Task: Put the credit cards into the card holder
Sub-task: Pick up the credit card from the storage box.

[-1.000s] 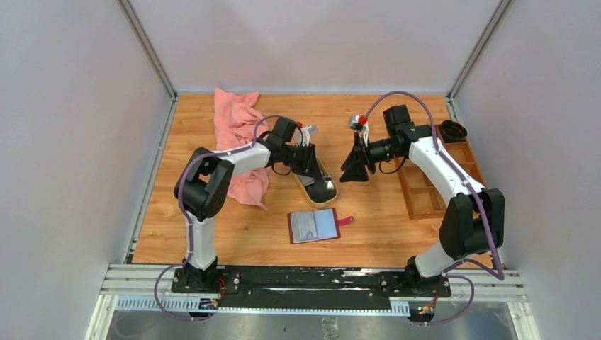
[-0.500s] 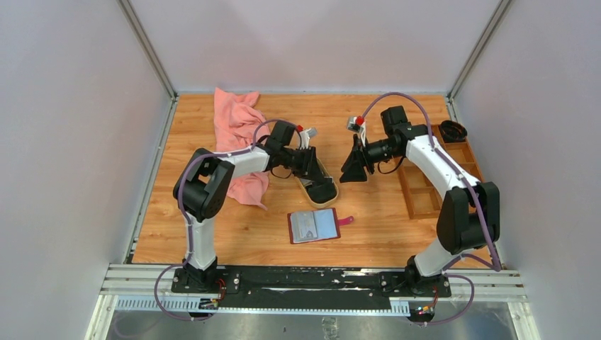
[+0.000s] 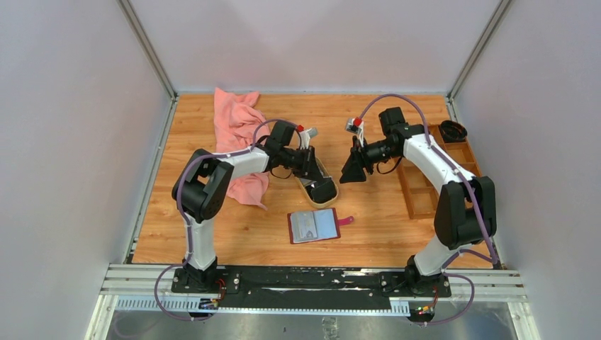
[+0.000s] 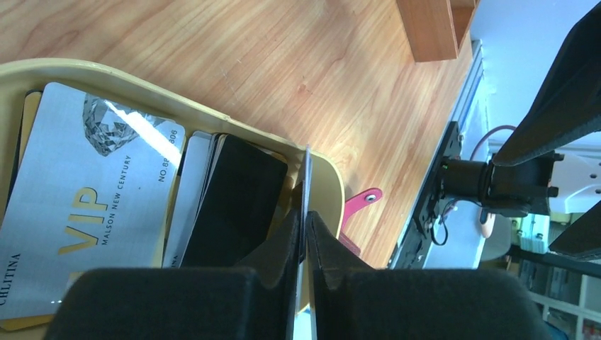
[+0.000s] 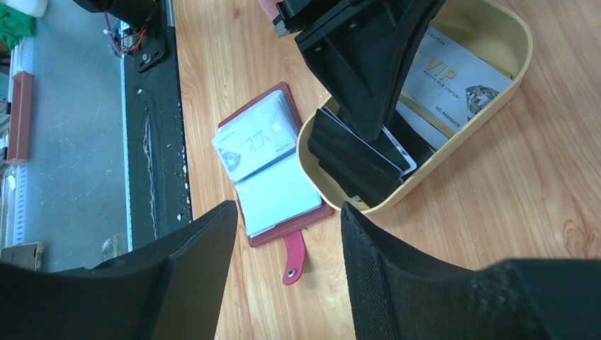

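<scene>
The card holder [image 3: 314,226] lies open near the table's front middle, red strap to the right, with a pale card in its left page [image 5: 254,142]. The other credit cards rest in a tan oval dish [image 4: 333,185]: a silver VIP card [image 4: 78,205] and black cards [image 4: 234,205]. My left gripper [image 4: 305,218] reaches into the dish's near end [image 3: 322,190] and is shut on a thin card seen edge-on [image 4: 307,166]. My right gripper [image 5: 287,209] hangs open above the table, right of the dish [image 3: 353,170], holding nothing.
A crumpled pink cloth [image 3: 237,134] lies at the back left beside the left arm. A brown wooden compartment tray [image 3: 425,188] runs along the right edge, with a black round object [image 3: 452,131] at its far end. Grey walls close in three sides.
The left gripper's jaws have closed onto a card inside the dish. The right arm has come down slightly, its jaws still wide apart.
</scene>
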`<state>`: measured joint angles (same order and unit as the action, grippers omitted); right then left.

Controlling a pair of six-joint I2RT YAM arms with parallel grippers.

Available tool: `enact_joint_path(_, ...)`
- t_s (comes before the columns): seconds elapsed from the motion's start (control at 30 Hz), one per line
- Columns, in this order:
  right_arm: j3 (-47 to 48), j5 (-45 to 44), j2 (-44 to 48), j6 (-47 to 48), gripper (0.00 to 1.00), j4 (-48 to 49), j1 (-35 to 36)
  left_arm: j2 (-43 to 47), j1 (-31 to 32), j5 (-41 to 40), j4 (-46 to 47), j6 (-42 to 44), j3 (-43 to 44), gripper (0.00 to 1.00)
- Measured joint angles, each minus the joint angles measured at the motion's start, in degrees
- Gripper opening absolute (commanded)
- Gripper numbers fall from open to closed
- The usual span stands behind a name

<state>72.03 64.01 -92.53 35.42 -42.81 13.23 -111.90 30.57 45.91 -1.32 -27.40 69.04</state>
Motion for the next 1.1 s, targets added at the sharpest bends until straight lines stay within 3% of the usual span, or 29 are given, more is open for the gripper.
enact_joint_path(0.03, 0.0, 0.0, -0.1, 0.0, 0.59, 0.0, 0.0, 0.0, 0.0, 0.0, 0.0, 0.0, 0.0, 0.00)
enact_joint_path(0.43, -0.1, -1.1, -1.8, 0.8, 0.59, 2.4, 0.1, 0.0, 0.0, -2.2, -0.3, 3.2, 0.0, 0.00)
enact_joint_path(0.8, -5.3, 0.0, -0.2, 22.8, 0.63, 9.6, 3.4, 5.2, 0.0, -5.4, 0.0, 9.3, -1.0, 0.00)
enact_joint_path(1.1, 1.5, 0.0, -8.1, 22.6, 0.62, 11.7, 3.4, 9.4, 0.0, -7.0, 1.7, 15.3, -3.8, 0.00)
